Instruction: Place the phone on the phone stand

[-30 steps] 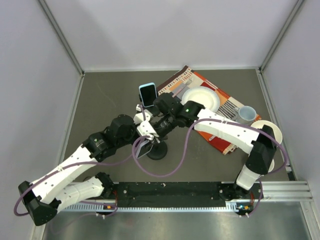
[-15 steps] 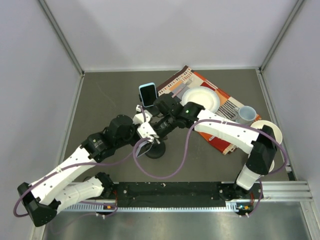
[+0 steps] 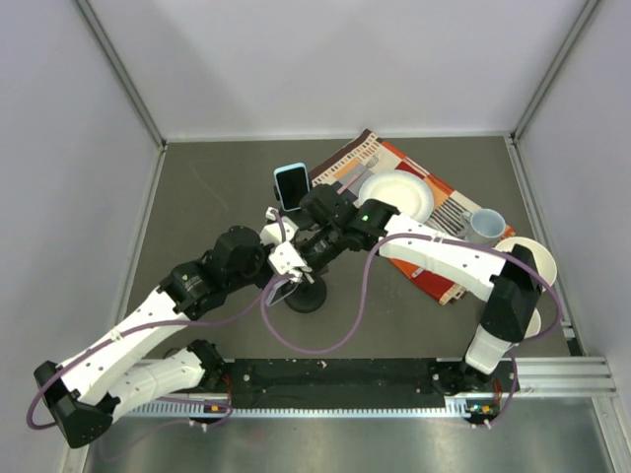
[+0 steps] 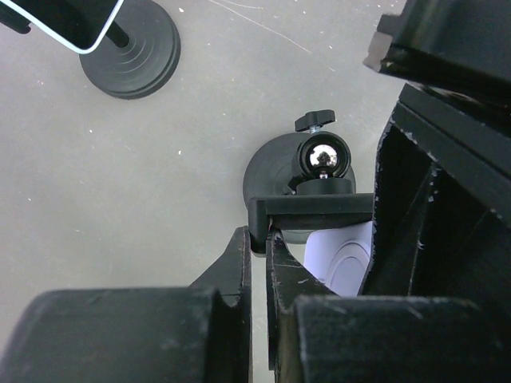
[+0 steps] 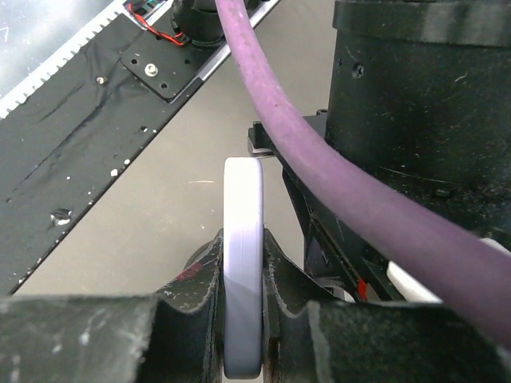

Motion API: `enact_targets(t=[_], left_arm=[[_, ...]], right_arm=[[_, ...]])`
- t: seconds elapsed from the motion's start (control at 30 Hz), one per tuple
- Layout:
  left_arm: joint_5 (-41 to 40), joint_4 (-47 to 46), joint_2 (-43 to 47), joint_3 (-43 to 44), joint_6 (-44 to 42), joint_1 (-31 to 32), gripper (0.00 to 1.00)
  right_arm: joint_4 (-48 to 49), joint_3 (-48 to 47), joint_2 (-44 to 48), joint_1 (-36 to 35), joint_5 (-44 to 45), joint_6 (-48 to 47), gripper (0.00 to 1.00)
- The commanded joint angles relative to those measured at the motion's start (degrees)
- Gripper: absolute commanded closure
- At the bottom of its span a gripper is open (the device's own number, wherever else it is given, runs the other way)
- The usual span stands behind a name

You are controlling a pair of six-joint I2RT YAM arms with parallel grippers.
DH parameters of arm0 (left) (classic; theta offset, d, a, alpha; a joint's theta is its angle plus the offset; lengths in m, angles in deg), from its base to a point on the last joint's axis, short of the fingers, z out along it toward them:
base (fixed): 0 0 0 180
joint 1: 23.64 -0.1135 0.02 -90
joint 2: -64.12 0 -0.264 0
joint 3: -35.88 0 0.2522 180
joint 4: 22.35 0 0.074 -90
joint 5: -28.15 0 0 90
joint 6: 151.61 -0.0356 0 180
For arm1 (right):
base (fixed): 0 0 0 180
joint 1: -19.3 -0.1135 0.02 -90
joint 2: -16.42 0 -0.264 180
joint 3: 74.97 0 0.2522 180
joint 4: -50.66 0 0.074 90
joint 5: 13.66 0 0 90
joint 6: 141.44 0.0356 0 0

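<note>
Compared with a second ago, both arms have moved a little away from the near edge. The black phone stand with a round base and a shiny ball joint (image 4: pixel 319 203) has moved together with them, so it looks carried or dragged, not left in place. The grips themselves are the same. The left gripper (image 4: pixel 257 239) is closed tight on the end of the stand's cradle bar. The right gripper (image 5: pixel 243 263) is clamped on the slim white phone (image 5: pixel 242 199), which it holds on edge between its fingers. In the left wrist view a white part of the phone appears just below the cradle bar, very near to it, but I cannot tell if it already sits in the cradle. I judge that the phone is still being brought into position and is not yet released on the phone stand. The dull grey table top (image 3: pixel 217 197) has some fine scratches. On its far side lies an orange and brown striped cloth (image 3: pixel 365 158) with a white plate (image 3: pixel 396 194) on it, a pale grey cup (image 3: pixel 485 225) at its right edge, and another white dish (image 3: pixel 537 258) further right. A light blue phone (image 3: pixel 290 185) stands upright on a second stand. Plain white walls (image 3: pixel 345 59) close the space.
</note>
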Motion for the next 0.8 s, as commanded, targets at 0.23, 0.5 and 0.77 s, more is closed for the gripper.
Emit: enact_targets(t=[0.23, 0.5, 0.77], left_arm=[[12.2, -4.4, 1.9, -1.7, -6.7, 3.7, 1.00], [-2.3, -5.4, 5.1, -2.0, -2.1, 3.7, 1.00], [-18.2, -9.4, 11.5, -2.4, 5.3, 3.8, 1.00]], right_arm=[[15.6, -0.7, -0.6, 4.2, 10.7, 0.6, 1.00], [14.3, 9.4, 5.8, 5.3, 16.3, 15.3, 1.00], [10.0, 11.4, 6.0, 5.1, 24.4, 37.0, 1.00]])
